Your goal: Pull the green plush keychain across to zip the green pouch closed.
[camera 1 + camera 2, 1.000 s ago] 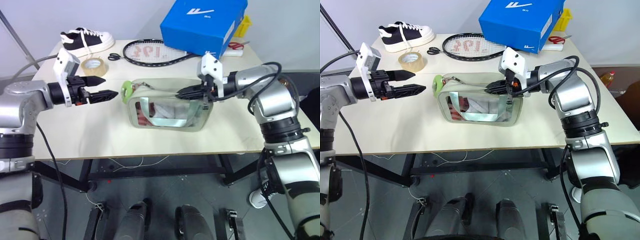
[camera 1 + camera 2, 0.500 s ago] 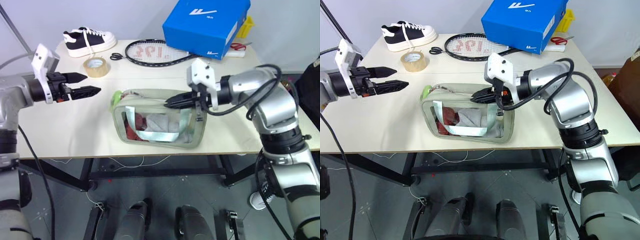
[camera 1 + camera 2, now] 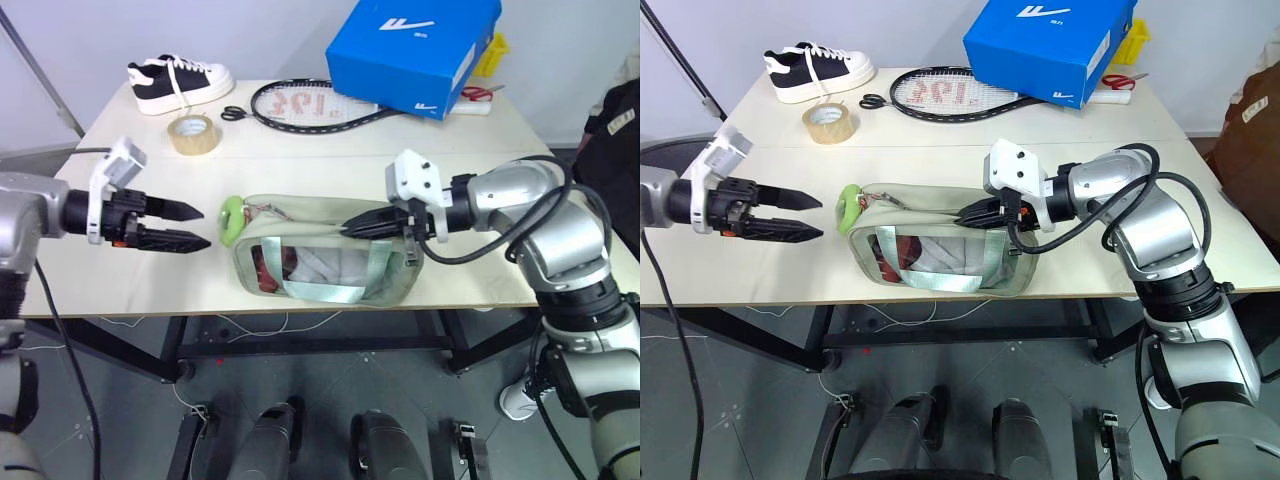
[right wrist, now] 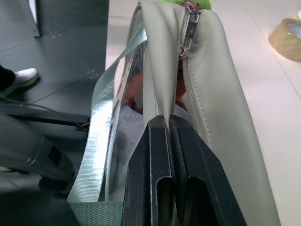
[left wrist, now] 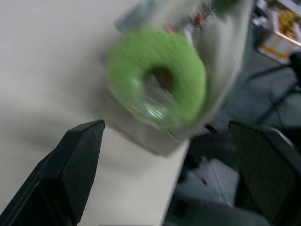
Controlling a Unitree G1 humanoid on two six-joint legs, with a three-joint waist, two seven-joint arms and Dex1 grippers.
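Note:
The green pouch [image 3: 325, 265] lies on the table near its front edge, with red and white contents behind its clear window. The green plush keychain [image 3: 232, 220] hangs at the pouch's left end. My left gripper [image 3: 206, 228] is open, level with the keychain and just left of it, not touching. In the left wrist view the keychain [image 5: 157, 77] sits ahead of the spread fingers [image 5: 77, 155]. My right gripper [image 3: 350, 228] is shut on the pouch's top edge, right of the middle. The right wrist view shows its fingers [image 4: 160, 155] pinching the fabric beside the zip.
At the back of the table [image 3: 120, 280] are a blue box [image 3: 415, 50], a racket [image 3: 300, 103], a tan tape roll [image 3: 192, 133], a black and white shoe [image 3: 178, 80] and scissors [image 3: 230, 113]. A person's sleeve [image 3: 622, 105] shows at the right edge.
My right gripper has drawn the pouch back toward the table's front edge. My left gripper has come down and turned, its tips now close to the keychain.

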